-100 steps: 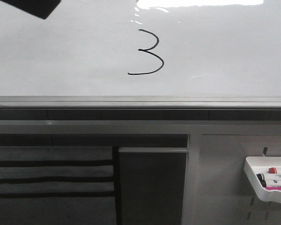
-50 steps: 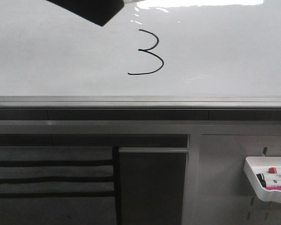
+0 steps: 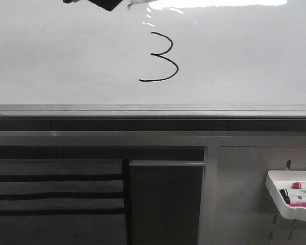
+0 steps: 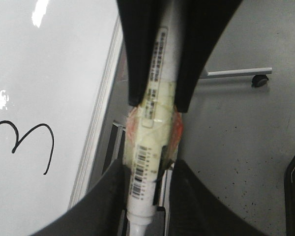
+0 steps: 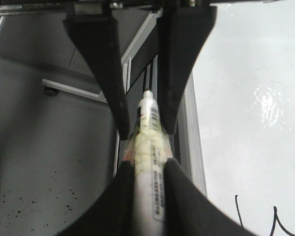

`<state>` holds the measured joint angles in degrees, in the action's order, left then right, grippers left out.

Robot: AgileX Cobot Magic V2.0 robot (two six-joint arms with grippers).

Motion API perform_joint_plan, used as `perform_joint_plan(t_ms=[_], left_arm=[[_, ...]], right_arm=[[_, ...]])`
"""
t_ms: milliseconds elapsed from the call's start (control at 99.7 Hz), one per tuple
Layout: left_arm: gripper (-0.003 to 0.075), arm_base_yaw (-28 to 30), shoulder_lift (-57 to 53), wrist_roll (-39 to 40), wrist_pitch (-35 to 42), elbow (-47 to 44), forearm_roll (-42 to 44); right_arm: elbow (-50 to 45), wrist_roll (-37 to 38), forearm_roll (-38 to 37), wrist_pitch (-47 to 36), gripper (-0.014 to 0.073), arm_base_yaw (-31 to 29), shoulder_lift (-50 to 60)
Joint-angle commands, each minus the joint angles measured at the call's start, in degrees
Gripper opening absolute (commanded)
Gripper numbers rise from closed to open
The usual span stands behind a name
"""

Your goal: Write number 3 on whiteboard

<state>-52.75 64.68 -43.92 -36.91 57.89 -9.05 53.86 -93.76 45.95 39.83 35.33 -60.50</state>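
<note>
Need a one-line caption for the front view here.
A finished black number 3 on the whiteboard, white marker tray lower right.

Low on the right hangs a grey pegboard panel point(image 3: 245, 204) with slots in it, and a small white tray point(image 3: 275, 201) is hooked onto it near the right edge. Inside the tray lie markers: one with a red cap point(image 3: 297, 185) on top, one with a black cap point(image 3: 284, 193) beneath it, and a strip of pink point(image 3: 302, 204) showing along the bottom. Left of the panel stands a dark flat slab point(image 3: 166, 204) with a pale top edge, and further left a grey surface point(image 3: 56, 196) crossed by black horizontal stripes. From the wrist views, a speckled grey floor point(image 4: 236, 147) shows, with a light metal bar ending in a black caster point(image 4: 259, 80).
</note>
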Motion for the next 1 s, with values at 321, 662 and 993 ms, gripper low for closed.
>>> perform_joint_plan(t_ms=[321, 662, 993], left_arm=[[0.0064, -0.4, -1.0, 0.1, 3.1, 2.1, -1.0], [0.0060, -0.4, -1.0, 0.1, 3.1, 2.1, -1.0], [0.0060, -0.4, -1.0, 0.1, 3.1, 2.1, -1.0]], right_arm=[[1.9, -0.5, 2.6, -1.5, -0.0023, 0.1, 0.6], [1.9, -0.5, 2.6, -1.0, -0.0023, 0.1, 0.6], [1.9, -0.5, 2.6, -1.4, 0.0204, 0.0, 0.6]])
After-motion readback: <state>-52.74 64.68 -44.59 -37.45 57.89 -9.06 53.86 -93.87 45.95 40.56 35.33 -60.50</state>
